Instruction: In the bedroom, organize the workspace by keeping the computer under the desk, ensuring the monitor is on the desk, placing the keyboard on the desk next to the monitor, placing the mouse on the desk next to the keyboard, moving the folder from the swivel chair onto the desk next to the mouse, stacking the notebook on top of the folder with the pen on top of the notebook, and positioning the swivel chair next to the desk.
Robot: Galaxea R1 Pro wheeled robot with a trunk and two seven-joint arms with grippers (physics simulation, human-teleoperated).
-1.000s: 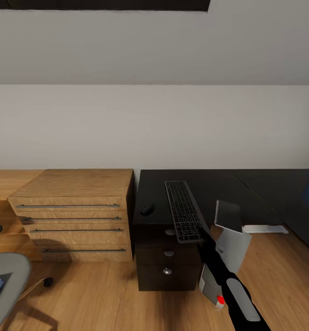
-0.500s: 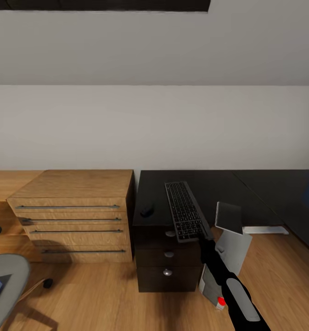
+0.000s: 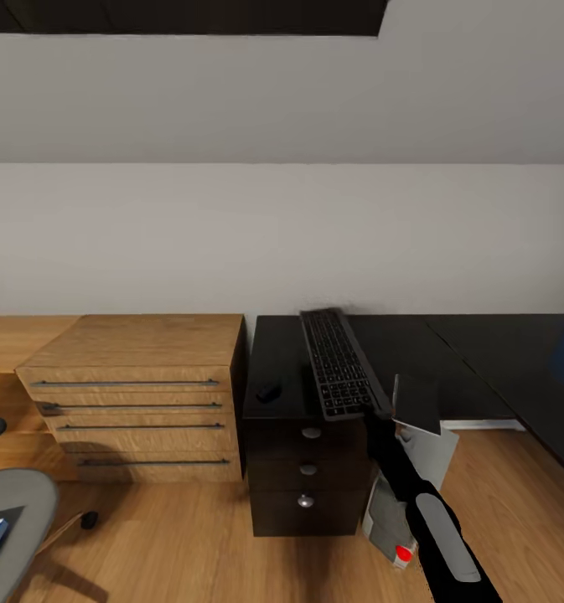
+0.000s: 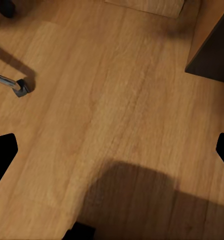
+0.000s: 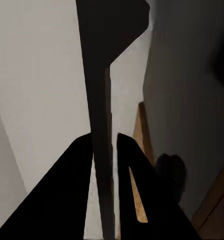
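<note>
One thing held: long flat black keyboard point(image 3: 338, 363), near end pinched tight between the right arm's jaws point(image 3: 375, 413).
Points: away toward the wall.
Where: over the black desk point(image 3: 399, 343).
Left arm's jaws point(image 4: 112, 150): spread wide above the wooden floor point(image 4: 102, 100).

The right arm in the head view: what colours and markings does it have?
The right arm is a slim black tube carrying an elongated, rounded grey panel along its upper side. The right gripper has two black, tapered fingers. No cables or printed markings are visible.

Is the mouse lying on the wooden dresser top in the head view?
No, the mouse sits on the black desk, left of the keyboard and apart from the dresser.
</note>
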